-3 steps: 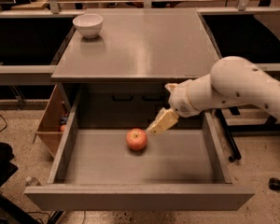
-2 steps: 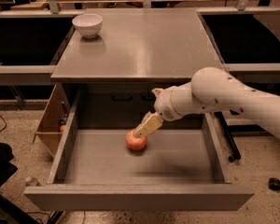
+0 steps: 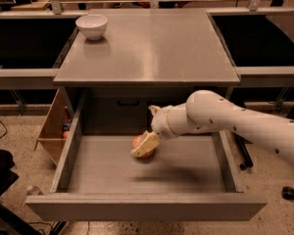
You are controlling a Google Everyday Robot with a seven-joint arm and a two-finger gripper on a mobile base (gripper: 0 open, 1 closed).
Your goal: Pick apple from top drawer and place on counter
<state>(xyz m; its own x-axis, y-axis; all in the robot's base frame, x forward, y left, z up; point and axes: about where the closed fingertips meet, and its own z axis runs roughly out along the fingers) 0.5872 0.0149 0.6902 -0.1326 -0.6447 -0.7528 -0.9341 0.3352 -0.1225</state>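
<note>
Apple (image 3: 136, 142), round and red-orange, lies on the smooth grey floor of the open drawer (image 3: 147, 207), below the glossy flat counter (image 3: 152, 48). The cream gripper (image 3: 144, 145) overlaps its right side; it is open, not gripping.

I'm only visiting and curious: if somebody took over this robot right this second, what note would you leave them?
Gripper: low inside the top drawer, right at the apple and partly covering it; it is open and has no hold yet.
Apple: on the drawer floor, near the middle, toward the back.
Top drawer: pulled fully open.
Counter: holds a white bowl at its far left corner.
Done: drawer open, gripper at the apple.
Left: secure the apple, lift it out, set it on the counter.
</note>
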